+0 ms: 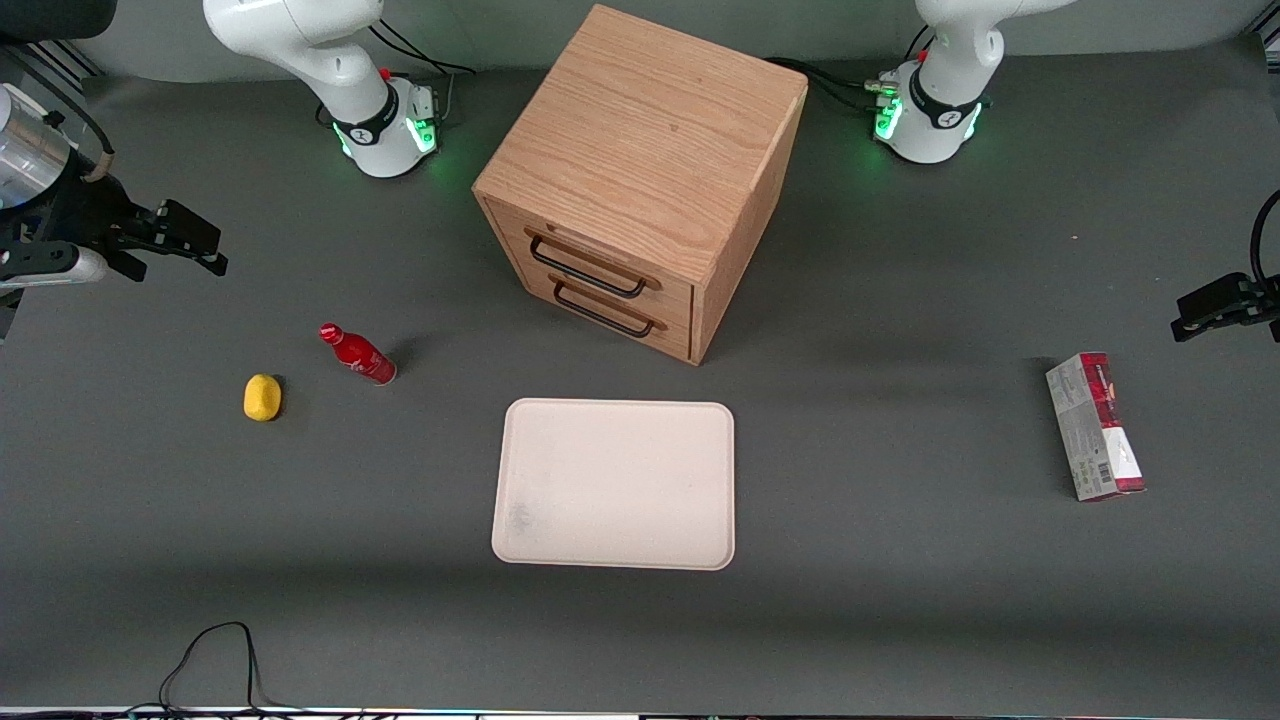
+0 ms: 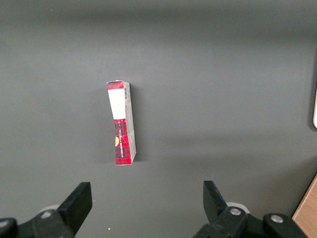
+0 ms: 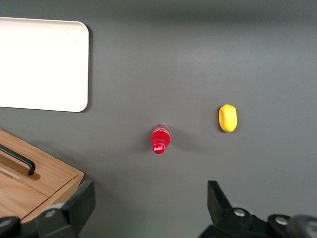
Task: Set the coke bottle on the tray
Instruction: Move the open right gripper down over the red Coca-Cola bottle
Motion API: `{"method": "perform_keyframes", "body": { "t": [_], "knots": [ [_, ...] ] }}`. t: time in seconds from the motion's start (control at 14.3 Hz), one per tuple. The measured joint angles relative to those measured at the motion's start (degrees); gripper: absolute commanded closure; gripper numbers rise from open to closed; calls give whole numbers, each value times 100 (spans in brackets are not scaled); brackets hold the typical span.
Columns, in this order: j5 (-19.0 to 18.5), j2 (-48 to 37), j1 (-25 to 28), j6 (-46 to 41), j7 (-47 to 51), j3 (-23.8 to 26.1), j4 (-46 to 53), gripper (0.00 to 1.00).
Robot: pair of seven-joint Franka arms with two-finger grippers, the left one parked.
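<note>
The gripper (image 1: 205, 248) hung high above the working arm's end of the worktop (image 1: 900, 600), its jaws spread wide apart and holding nothing. In the right wrist view the two black fingers (image 3: 74, 206) framed open worktop, with the coke bottle (image 3: 160, 139) seen cap-on below them, so the arm looked staged for a descent rather than a grasp. The coke bottle (image 1: 358, 353) stood upright on the worktop, near a small yellow lump (image 1: 262, 397) that lay slightly nearer the front camera. The tray (image 1: 615, 484) sat flat and bare, well apart from the bottle toward the middle of the worktop, in front of the wooden drawer cabinet (image 1: 640, 180). A red and grey carton (image 1: 1095, 427) lay toward the parked arm's end. No part of the task seemed done yet.
</note>
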Motion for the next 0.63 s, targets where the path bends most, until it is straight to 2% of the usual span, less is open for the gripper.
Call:
{"method": "perform_keyframes", "body": {
  "t": [0.42,0.63],
  "knots": [
    [13,183,4,-157,0,9,38,0],
    [18,176,6,106,0,8,-521,0]
  ]
}}
